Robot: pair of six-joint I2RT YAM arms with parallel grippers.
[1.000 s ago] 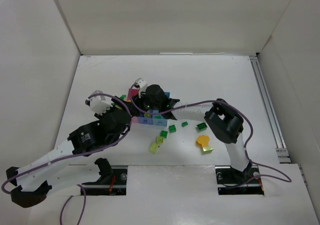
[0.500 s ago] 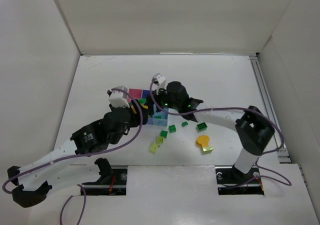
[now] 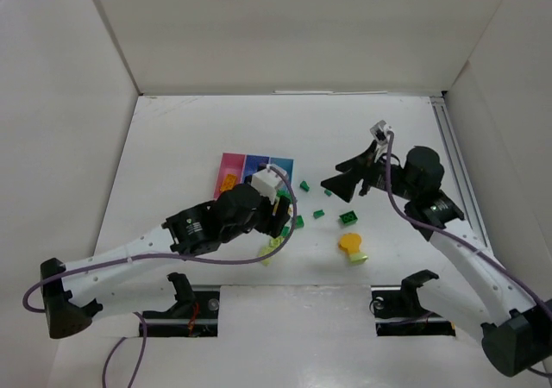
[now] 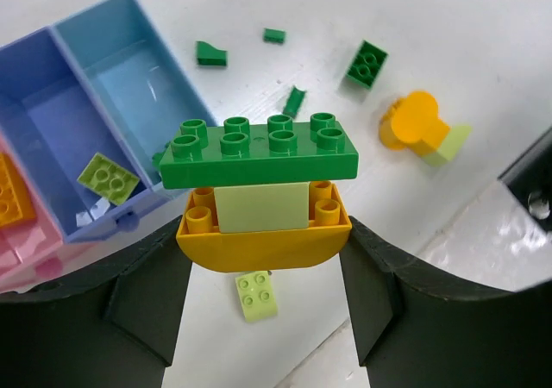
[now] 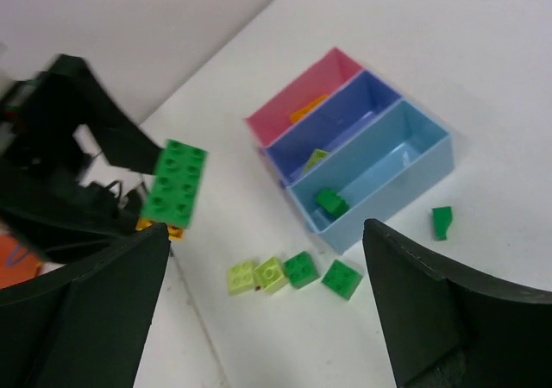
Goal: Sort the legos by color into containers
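Observation:
The three joined bins stand mid-table: pink, purple-blue, light blue. My left gripper is just in front of the light blue bin. It is shut on a stack: a dark green brick on a lime block on an orange curved brick. My right gripper is open and empty, right of the bins. An orange brick lies in the pink bin, a lime one in the purple-blue bin, and a green one in the light blue bin.
Loose bricks lie in front and to the right of the bins: a yellow disc on a lime piece, a green brick, small green bits, and lime bricks. White walls enclose the table, with a rail at the right.
My right arm swung from over the bins to the right, its gripper empty. My left gripper moved right, from beside the pink bin to the front of the light blue bin.

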